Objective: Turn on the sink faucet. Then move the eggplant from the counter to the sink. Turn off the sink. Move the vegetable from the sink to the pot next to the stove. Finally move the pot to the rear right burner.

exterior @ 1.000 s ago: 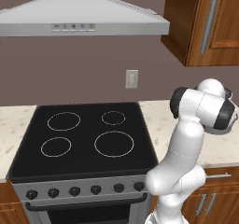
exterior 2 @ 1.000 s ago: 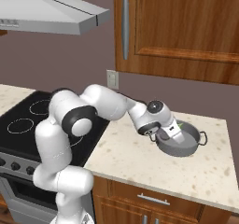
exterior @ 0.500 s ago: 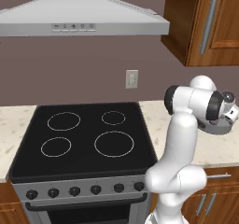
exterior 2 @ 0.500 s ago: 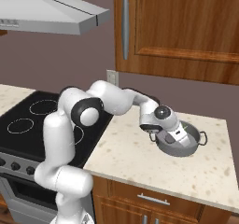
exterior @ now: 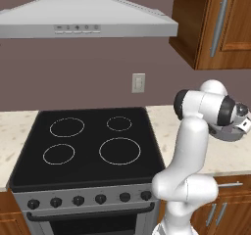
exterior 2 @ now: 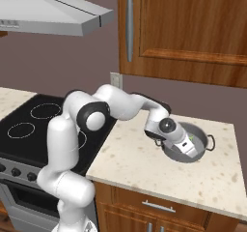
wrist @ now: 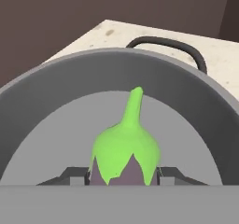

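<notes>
My gripper is clamped on the eggplant, which I hold down inside the pot with its green cap and stem pointing away from me (the purple body is mostly hidden at the bottom of my hand view). The pot sits on the counter to the right of the stove. I judge the sink steps done and the vegetable nearly delivered. Left: let go, pull out, then carry the pot to the rear right burner, which stands bare.
</notes>
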Controlling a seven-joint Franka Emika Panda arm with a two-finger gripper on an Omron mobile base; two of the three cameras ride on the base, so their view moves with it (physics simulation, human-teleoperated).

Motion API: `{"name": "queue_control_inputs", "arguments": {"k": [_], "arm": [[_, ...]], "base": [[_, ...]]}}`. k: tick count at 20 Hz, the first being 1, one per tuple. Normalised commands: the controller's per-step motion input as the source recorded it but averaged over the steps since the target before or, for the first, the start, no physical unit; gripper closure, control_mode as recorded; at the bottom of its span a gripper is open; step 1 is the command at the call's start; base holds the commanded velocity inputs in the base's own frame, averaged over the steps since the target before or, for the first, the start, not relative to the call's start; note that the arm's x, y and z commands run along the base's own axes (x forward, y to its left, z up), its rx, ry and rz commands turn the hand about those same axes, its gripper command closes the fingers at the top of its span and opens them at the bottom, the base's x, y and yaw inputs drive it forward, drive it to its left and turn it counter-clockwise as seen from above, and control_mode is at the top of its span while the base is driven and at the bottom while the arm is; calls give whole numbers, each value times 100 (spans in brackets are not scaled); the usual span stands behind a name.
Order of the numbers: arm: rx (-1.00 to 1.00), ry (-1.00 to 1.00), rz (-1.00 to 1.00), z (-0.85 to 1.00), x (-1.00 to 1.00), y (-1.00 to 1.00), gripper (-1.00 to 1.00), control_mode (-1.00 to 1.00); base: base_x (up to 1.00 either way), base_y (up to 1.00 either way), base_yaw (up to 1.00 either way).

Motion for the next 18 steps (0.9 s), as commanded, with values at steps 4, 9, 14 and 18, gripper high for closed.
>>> {"name": "queue_control_inputs", "arguments": {"k": [4,9,14,18], "arm": [[0,0,0,8,0,3,-100,-100],[0,-1,0,22,0,0,-100,-100],[0,-1,0,45,-1,5,-100,-100],[0,0,1,65,-8,3,-100,-100]], "base": [[0,0,0],[0,0,0],[0,0,0],[0,0,0]]}}
